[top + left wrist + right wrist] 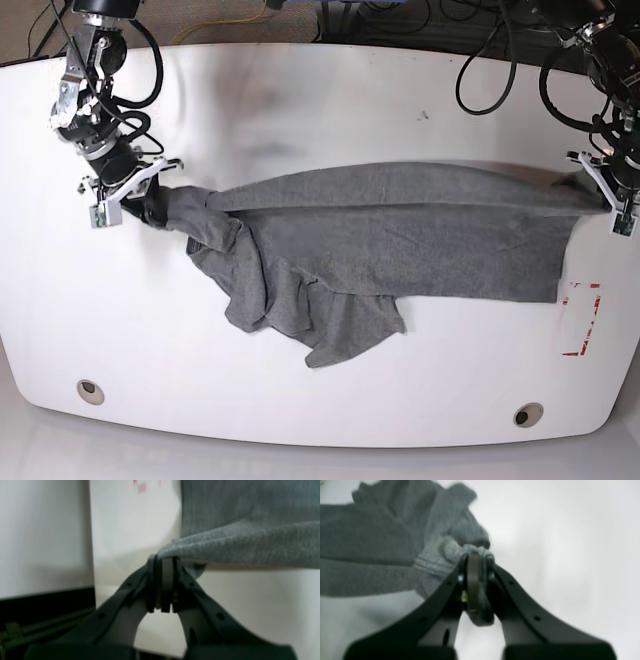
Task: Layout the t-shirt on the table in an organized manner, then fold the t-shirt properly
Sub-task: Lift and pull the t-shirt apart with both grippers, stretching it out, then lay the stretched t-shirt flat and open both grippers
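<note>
Base view: overhead of the white worktop (320,90) with both arms at its sides.
T-shirt (400,225): dark heather-grey, stretched across the worktop's middle between the two grippers; upper edge pulled taut, lower part bunched and rumpled toward the image's left.
Left gripper (162,563): jaws closed on the t-shirt's edge, at the base view's right.
Right gripper (476,560): jaws closed on a gathered, ribbed fold of the t-shirt, at the base view's left.
Red tape mark (583,318): just beside the t-shirt's lower right corner.
Grommet holes (90,390): near the worktop's front edge, well apart.
</note>
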Available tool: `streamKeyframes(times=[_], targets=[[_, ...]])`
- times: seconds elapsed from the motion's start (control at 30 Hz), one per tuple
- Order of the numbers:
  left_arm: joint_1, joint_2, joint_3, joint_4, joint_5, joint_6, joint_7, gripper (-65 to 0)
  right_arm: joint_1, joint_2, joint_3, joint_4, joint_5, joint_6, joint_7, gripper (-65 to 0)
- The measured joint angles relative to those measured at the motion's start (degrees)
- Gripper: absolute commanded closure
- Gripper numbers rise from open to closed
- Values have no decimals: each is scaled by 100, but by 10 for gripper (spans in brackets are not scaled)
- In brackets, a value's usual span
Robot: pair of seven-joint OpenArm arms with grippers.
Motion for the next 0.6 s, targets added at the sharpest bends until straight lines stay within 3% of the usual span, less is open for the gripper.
streamKeyframes(times=[0.6], targets=[[1104,-28,-699,0,-4,-2,-42,-1,-1036,-155,24,278,4,-24,37,-2]])
